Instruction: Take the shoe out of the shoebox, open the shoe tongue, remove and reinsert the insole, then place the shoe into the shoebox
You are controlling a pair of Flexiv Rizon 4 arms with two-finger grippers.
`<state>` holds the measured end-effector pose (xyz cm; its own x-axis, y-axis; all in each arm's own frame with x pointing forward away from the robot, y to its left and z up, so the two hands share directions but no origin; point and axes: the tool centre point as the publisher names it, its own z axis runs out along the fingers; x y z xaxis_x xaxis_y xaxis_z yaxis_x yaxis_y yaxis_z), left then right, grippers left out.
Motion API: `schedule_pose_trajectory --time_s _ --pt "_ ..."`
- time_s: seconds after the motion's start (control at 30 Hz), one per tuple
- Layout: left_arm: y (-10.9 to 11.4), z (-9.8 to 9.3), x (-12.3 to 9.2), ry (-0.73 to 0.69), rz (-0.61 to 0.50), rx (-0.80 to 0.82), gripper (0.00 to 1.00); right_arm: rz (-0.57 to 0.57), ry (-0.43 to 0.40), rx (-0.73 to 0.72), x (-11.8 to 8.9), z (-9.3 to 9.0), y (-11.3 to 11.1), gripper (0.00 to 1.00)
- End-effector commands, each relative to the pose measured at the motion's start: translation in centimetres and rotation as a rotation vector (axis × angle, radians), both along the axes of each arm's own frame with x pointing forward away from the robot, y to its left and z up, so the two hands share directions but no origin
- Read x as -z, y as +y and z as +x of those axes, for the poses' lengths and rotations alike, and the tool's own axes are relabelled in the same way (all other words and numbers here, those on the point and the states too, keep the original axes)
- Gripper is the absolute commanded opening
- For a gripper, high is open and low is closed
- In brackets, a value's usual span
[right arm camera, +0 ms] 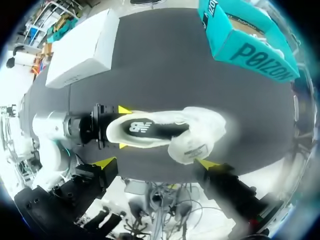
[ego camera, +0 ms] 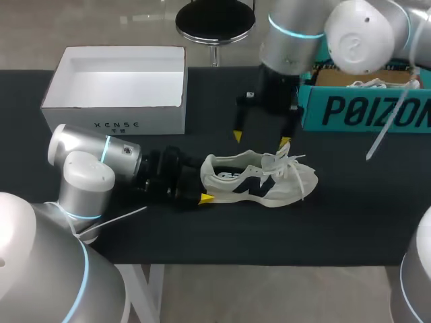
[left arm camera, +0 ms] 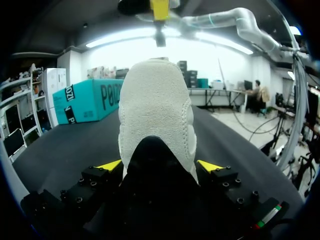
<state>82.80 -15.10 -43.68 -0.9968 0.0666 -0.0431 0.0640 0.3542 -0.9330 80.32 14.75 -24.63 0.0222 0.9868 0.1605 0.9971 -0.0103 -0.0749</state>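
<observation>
Shoe: lies on its sole on the table, outside both boxes. Its heel sits between the left gripper's fingers and its toe points away from them.
Left gripper: open around the heel, low over the table, with a yellow tip against each side.
Right gripper: released, fingers spread wide. It hangs above the tongue and laces and appears to touch nothing.
Risk, heel hold: the left gripper is open around the heel, low by the sole. A firm pull on the tongue or insole could twist or tip the shoe out of it.
Risk, laces: they lie loose just under the right gripper, so a finger could snag one instead of the tongue.
Risk, crowding: reaching into the shoe's opening would bring the right gripper close to the left one, and they may bump.
White shoebox: open, beyond the left gripper and well apart from the shoe. It has small dark print on the front wall, which is not read off here.
Teal box: beside the right arm, with large dark lettering on its side.
Shoe markings: a dark logo on the side and a mark on the insole. The tongue label is too blurred to read.
</observation>
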Motion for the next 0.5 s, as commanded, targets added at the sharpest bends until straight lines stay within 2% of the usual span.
schedule_pose_trajectory --time_s 0.03,0.1,0.27,0.37,0.5 --pt "0.0 -0.1 0.2 0.0 0.003 0.0 0.0 -0.214 0.16 -0.378 0.0 1.0 0.8 1.0" --pt "0.0 -0.1 0.2 0.0 0.003 0.0 0.0 -0.244 0.174 -0.394 -0.1 1.0 0.9 1.0" --pt "0.0 -0.1 0.2 0.0 0.003 0.0 0.0 -0.372 0.152 -0.462 -1.7 0.9 0.8 1.0" --pt "0.0 -0.1 0.2 0.0 0.003 0.0 0.0 -0.438 0.11 -0.507 -2.5 0.9 0.9 1.0" --pt "0.0 -0.1 0.2 0.0 0.003 0.0 0.0 -0.468 0.074 -0.533 -3.0 0.8 0.6 1.0"
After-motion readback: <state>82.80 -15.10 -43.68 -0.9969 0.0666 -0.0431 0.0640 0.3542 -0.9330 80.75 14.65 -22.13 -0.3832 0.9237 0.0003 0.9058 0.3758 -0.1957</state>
